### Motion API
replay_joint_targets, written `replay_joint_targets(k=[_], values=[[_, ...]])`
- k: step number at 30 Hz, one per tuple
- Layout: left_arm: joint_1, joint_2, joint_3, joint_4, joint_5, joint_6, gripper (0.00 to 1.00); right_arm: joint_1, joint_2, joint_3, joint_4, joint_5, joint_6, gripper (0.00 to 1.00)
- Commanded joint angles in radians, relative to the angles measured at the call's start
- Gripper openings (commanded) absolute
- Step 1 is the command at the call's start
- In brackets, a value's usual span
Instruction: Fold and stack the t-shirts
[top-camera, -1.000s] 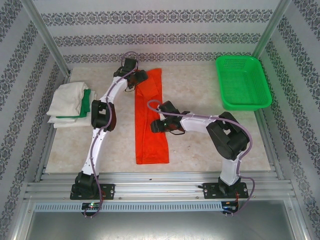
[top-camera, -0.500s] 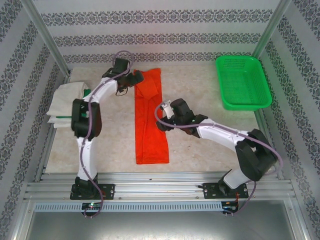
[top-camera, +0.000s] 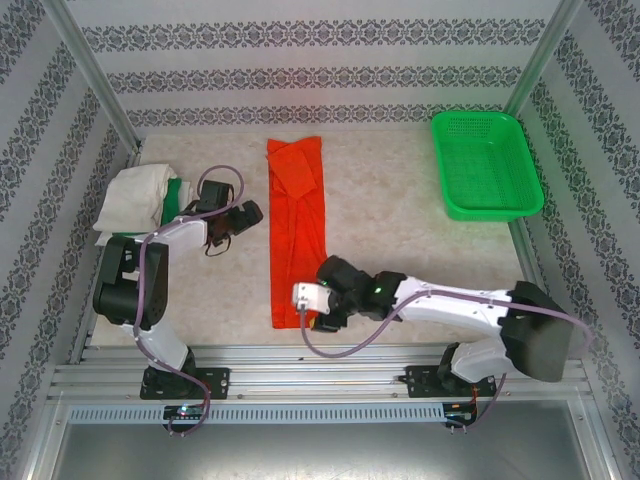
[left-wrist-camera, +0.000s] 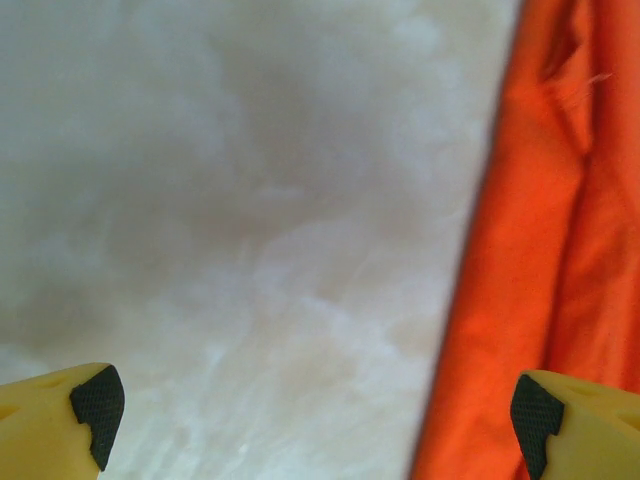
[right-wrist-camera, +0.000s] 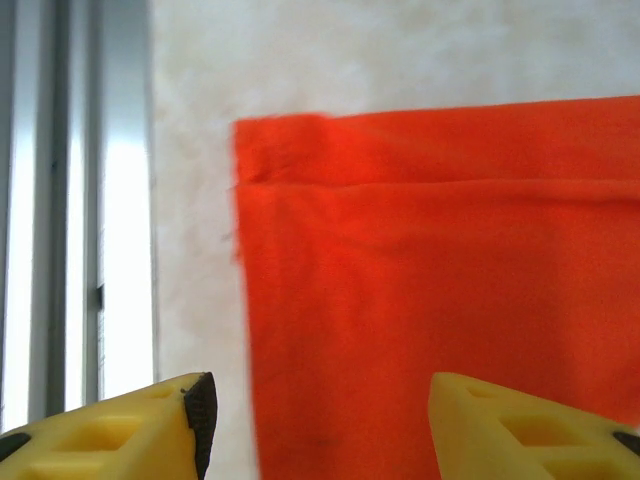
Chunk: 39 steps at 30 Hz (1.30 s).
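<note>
The orange-red t-shirt (top-camera: 297, 230) lies as one long, narrow strip down the middle of the table (top-camera: 400, 230), running from the far side to the near edge. The green basket (top-camera: 485, 160) sits far right, well apart. Far left, the off-white and green t-shirts (top-camera: 135, 205) are already stacked. Now the arms. The left gripper (top-camera: 247, 213) hovers over bare table just beside the strip's left edge, jaws spread wide and empty. The right gripper (top-camera: 322, 316) is low over the near hem, fingers parted with nothing between them. I'd call this the end-to-end fold about to start: next, pinch that hem cleanly through both layers and carry it toward the far end.
</note>
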Motion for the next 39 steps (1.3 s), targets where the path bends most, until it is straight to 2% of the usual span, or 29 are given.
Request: replay_joint_targets(k=[1,7,15,21,26,31,39], values=[[0.018,-0.056,-0.036,0.084,-0.009,-0.013,1.00,0.050,0.090,0.050,-0.070,0.080,-0.086,0.58],[0.027,-0.050,-0.069,0.095,0.008,-0.009,1.00,0.061,0.199,0.088,-0.002,0.093,-0.080,0.54],[0.039,-0.035,-0.068,0.113,0.014,-0.004,1.00,0.057,0.294,0.129,0.029,0.008,-0.068,0.49],[0.044,-0.021,-0.074,0.120,0.025,-0.002,1.00,0.051,0.359,0.157,-0.011,0.007,-0.074,0.46],[0.050,-0.018,-0.079,0.126,0.031,0.001,1.00,0.043,0.387,0.182,-0.059,0.013,-0.080,0.31],[0.055,-0.018,-0.082,0.128,0.036,0.002,1.00,0.043,0.380,0.200,-0.096,0.030,-0.089,0.00],[0.056,-0.034,-0.090,0.126,0.043,0.008,1.00,0.045,0.284,0.198,-0.182,0.026,-0.084,0.00]])
